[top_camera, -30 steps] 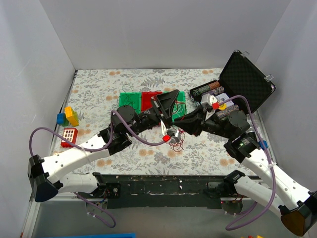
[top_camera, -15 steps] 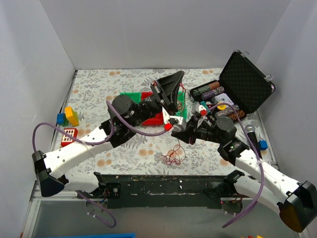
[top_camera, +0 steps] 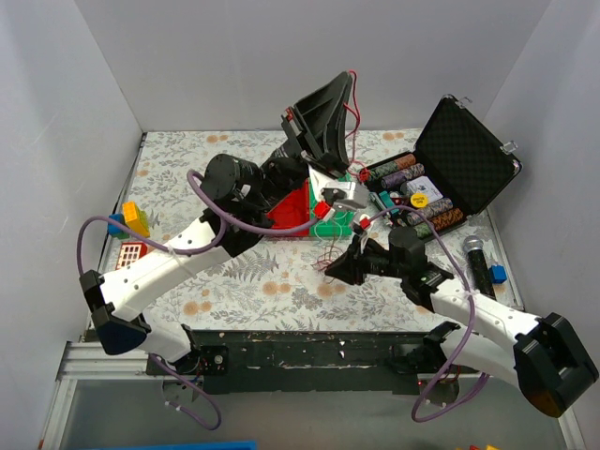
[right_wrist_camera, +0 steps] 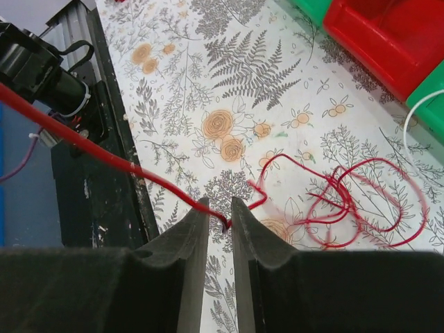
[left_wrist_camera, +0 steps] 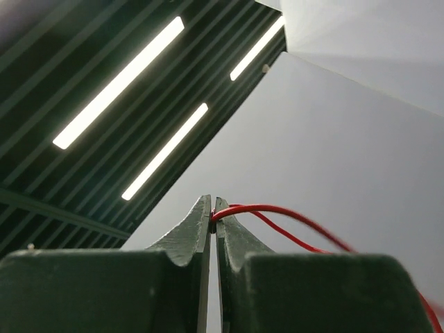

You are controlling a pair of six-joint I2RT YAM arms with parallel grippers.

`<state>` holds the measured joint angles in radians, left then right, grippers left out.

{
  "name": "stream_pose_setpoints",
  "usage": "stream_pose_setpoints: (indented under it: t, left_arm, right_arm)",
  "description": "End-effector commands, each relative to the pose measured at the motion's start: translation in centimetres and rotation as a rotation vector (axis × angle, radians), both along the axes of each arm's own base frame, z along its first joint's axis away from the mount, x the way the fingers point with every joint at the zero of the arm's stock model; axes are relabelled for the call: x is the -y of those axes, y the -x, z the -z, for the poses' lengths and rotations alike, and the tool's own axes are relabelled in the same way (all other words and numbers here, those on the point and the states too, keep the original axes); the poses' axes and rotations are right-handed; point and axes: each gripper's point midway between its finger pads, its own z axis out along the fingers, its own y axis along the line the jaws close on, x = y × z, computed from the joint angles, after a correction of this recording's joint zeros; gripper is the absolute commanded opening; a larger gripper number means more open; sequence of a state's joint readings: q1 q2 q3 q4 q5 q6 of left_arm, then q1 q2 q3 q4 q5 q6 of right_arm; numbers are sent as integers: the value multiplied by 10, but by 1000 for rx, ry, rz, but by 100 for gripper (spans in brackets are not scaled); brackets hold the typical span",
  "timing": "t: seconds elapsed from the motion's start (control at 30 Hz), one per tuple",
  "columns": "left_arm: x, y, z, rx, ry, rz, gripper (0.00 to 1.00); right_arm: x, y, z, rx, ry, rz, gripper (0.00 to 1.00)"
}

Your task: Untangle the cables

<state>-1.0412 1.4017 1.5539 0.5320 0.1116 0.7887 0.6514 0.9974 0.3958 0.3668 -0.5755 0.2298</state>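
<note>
While my left arm stands raised high over the far middle of the counter [top_camera: 246, 281], the left fingers [top_camera: 343, 86] point up toward the back wall. On the left wrist view they are pressed together, pinching a red strand [left_wrist_camera: 277, 211] right at their tips. It leaves to the right and drops out of frame. From above I see it hanging down from those tips toward the bins.

My right arm lies low, reaching left across the near middle, with the right fingers [top_camera: 333, 272] close over the counter. On the right wrist view they stand slightly apart with a narrow gap between them. A red wire comes in from the left and kinks through that gap. I cannot tell whether either pad presses on it.

The bulk of the cables [right_wrist_camera: 350, 201] lies as a loose bunch of thin red loops flat on the counter. It sits just beside the right fingers, on the near side of the red bin [top_camera: 292, 204] and the green bin [top_camera: 340, 223].

At the far right a black case [top_camera: 464, 150] stands open with rolls of poker chips [top_camera: 398, 170] in front of it. A microphone [top_camera: 475, 255] lies near it, and toy blocks [top_camera: 134, 217] sit at the left edge.
</note>
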Motion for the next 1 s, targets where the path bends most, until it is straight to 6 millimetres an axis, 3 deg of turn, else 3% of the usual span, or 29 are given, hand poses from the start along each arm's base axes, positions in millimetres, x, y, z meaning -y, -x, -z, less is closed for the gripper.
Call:
stream_pose_setpoints:
  t: [0.0,0.37,0.43,0.5,0.63,0.8,0.97]
  left_arm:
    - [-33,17,-56,99,152,-32,0]
    - [-37,20,-90,200,223,-87,0]
    - [-38,16,-95,184,241,-101,0]
    - [-34,3,-88,124,222,-116,0]
    - [-42,-41,-49,-89,220,-163,0]
    - [-52,-91,32,-356,187,-198,0]
    - [-75,-117,90,-499,207,-190,0]
  right_arm:
    - [-2,-4,8,10,8,17,28]
    - [6,-5,43,-62,76,72,32]
    - [7,-7,45,-70,89,82,34]
    - [7,-9,43,-64,89,89,36]
    - [13,-17,29,-13,63,159,36]
    - [24,-25,10,41,12,253,35]
    - [32,-33,6,60,11,328,32]
